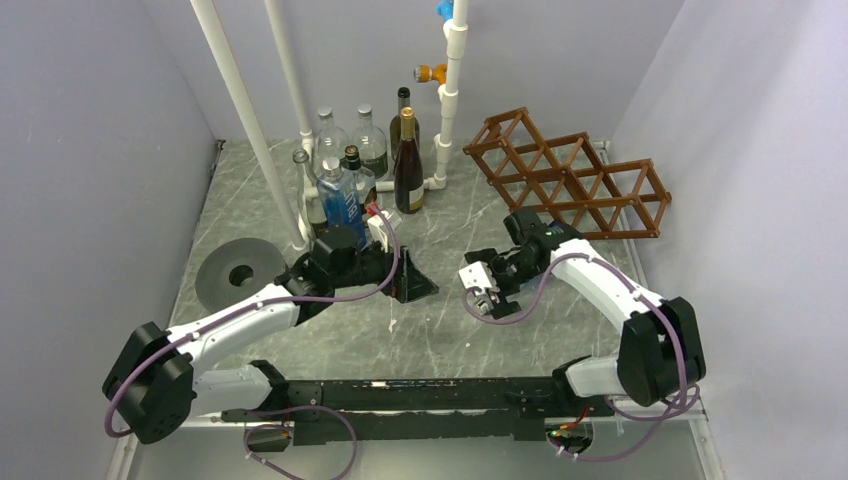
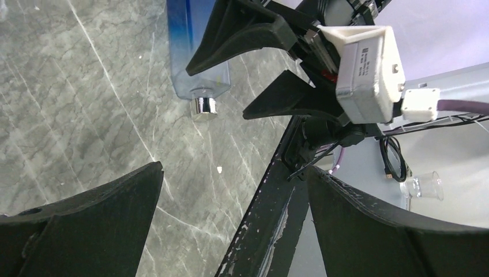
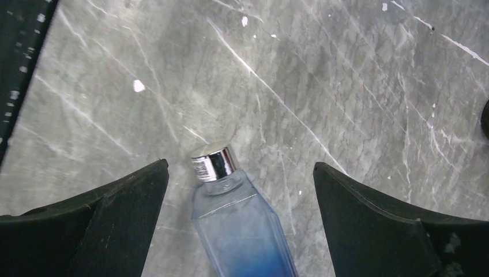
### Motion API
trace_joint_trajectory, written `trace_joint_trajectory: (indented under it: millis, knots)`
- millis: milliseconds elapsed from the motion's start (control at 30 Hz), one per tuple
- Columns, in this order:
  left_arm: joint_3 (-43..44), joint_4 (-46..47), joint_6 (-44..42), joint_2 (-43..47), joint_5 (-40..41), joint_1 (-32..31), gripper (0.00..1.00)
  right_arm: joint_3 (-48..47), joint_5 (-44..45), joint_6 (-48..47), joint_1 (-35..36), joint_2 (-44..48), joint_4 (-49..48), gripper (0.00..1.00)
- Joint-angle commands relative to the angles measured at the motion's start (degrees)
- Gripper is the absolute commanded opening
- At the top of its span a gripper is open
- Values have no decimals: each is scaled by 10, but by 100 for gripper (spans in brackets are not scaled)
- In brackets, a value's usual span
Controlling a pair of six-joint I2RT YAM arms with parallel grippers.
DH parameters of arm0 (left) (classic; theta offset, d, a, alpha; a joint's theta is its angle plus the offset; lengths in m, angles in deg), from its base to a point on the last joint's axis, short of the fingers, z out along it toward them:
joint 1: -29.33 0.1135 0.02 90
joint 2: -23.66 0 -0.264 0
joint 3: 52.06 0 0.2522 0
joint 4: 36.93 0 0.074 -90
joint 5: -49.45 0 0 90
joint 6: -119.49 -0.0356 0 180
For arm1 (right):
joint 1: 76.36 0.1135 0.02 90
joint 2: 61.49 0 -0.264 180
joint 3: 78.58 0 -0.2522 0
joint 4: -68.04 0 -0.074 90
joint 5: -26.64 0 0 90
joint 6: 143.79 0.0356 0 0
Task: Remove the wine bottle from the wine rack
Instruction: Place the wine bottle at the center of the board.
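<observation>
The brown lattice wine rack [image 1: 570, 175] lies at the back right, and no bottle shows in its cells. A dark wine bottle [image 1: 408, 165] stands upright in the bottle group at the back centre. My right gripper [image 1: 488, 298] is open wide in the right wrist view [image 3: 240, 167]. A clear blue bottle with a silver cap [image 3: 242, 231] lies on the table between its fingers, touching neither. The left wrist view shows that bottle [image 2: 199, 63] under the right gripper [image 2: 216, 92]. My left gripper [image 1: 415, 283] is open and empty [image 2: 235, 169] over the table.
Several upright bottles, one of them blue [image 1: 340, 200], cluster at the back centre around white pipes [image 1: 240, 120]. A grey disc [image 1: 240, 272] lies at the left. The black rail [image 1: 400, 390] runs along the near edge. A clear cup [image 2: 424, 186] sits beyond it.
</observation>
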Motion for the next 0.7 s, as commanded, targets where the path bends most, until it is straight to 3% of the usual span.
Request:
trace_joint_trajectory:
  millis: [0,167,300,667]
  knots:
    - [2,6,-18,27,0,-3,100,-34,-58,28,-12,34,77,100]
    - [0,-6,-26,44,10,-3,100,-37,-83,92,-42,71,66,100]
    - [7,-21,-37,50,11,-3,99,-29,-126,107,-109,96,64,100]
    - [2,-34,-50,75,20,-3,100,-50,-144,-37,-265,58,198,100]
